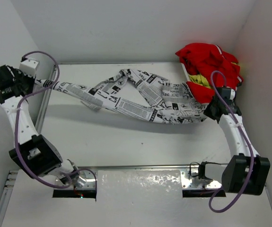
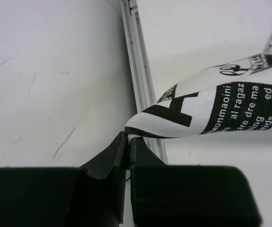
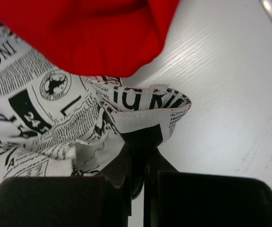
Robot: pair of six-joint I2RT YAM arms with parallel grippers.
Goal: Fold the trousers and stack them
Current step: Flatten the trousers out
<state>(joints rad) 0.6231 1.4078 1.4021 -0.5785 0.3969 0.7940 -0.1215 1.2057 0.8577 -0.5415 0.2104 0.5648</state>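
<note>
We hold the trousers (image 1: 136, 101) by two ends. The left gripper (image 2: 129, 139) is closed on a folded corner of the printed cloth, which leads away to the right of its fingertips. The right gripper (image 3: 138, 142) is clamped on a hemmed edge directly ahead of its fingertips, and a red garment (image 3: 93, 33) lies just beyond that edge. Between the grippers the trousers span the table (image 1: 126, 146), stretched but twisted, with the legs crossing each other. We judge the task to be at an early stage: no fold is made and nothing is stacked. Untwisting, flattening, folding and stacking remain
</note>
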